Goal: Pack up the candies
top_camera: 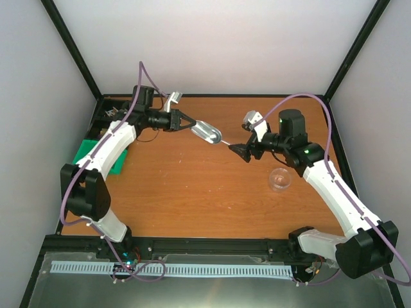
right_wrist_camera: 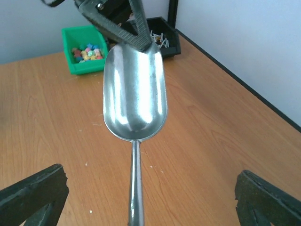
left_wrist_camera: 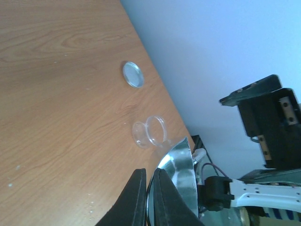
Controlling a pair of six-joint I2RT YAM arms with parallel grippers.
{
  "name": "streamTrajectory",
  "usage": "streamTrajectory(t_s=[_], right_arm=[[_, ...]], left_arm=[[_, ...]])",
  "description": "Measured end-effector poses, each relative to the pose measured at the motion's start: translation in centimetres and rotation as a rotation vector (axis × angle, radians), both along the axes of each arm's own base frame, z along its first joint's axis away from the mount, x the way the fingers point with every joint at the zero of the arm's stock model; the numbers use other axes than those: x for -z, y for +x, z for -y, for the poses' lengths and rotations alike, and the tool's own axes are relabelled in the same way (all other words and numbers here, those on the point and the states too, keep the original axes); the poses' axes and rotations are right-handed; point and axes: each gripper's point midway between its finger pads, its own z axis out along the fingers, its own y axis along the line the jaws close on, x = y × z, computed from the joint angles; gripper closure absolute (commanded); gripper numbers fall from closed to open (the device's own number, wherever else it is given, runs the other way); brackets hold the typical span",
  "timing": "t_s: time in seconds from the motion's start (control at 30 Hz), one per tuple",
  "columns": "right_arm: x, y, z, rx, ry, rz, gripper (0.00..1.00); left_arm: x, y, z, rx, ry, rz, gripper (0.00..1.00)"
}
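The candies (right_wrist_camera: 87, 52) lie in a green bin (right_wrist_camera: 75, 61) at the far left of the table, small and mixed in colour. An empty metal scoop (top_camera: 207, 133) hangs above the middle of the table. My left gripper (top_camera: 187, 122) is shut on the front rim of the scoop's bowl (right_wrist_camera: 135, 94); its dark fingers (left_wrist_camera: 136, 197) pinch the thin edge. My right gripper (top_camera: 241, 149) is open, its fingers (right_wrist_camera: 33, 195) wide apart on either side of the scoop's handle (right_wrist_camera: 136, 188), not touching it.
A small clear plastic cup (top_camera: 280, 179) stands on the table at the right, below my right arm. A round lid (left_wrist_camera: 133, 74) lies beyond it near the table edge. A black bin of screws (right_wrist_camera: 162, 40) sits at the far back left. The green bin (top_camera: 87, 154) lies partly under my left arm.
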Motion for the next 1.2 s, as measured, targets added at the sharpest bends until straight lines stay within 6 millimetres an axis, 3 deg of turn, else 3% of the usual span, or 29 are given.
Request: streamTrajectory(t_s=[0.2, 0.33, 0.63, 1.2], right_arm=[[0.7, -1.2, -1.8, -0.077, -0.04, 0.02, 0.19], [1.4, -1.7, -3.0, -0.117, -0.063, 0.019, 0.34], [1.7, -1.7, -3.9, -0.135, -0.093, 0.039, 0.61], [0.8, -1.4, -4.0, -0.121, -0.074, 0.05, 0.75]], left_arm=[[-1.3, -1.3, 0.2, 0.016, -0.076, -0.011, 0.99], [-1.8, -1.8, 0.3, 0.017, -0.111, -0.025, 0.99], [-3.1, -2.4, 0.4, 0.031, -0.163, -0.019, 0.99], [-2.8, -2.8, 0.7, 0.051, -0.21, -0.054, 0.99]])
